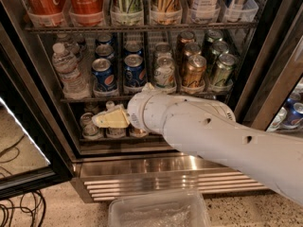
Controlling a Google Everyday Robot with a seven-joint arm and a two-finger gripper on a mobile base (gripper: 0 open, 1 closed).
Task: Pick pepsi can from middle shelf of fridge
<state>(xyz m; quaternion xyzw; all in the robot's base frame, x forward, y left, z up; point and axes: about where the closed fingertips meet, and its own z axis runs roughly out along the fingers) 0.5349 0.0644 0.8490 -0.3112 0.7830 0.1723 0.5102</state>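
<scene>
Two front pepsi cans, one (102, 74) and another (134, 71), stand upright side by side on the middle shelf (90, 99) of the fridge (265, 74), with more blue cans behind them. My gripper (110, 118), cream coloured, sits at the end of the white arm (199, 131). It points left, just below the shelf's front rail and under the two pepsi cans, in front of the bottom shelf. It touches no pepsi can.
On the middle shelf are a water bottle (68, 72) at the left, then a white-green can (164, 74), a gold can (193, 71) and green cans (221, 69) to the right. Coca-Cola cans (87, 1) stand above. Small cans (88, 126) sit below. A clear bin (158, 212) lies on the floor; the glass door (19, 141) is open at left.
</scene>
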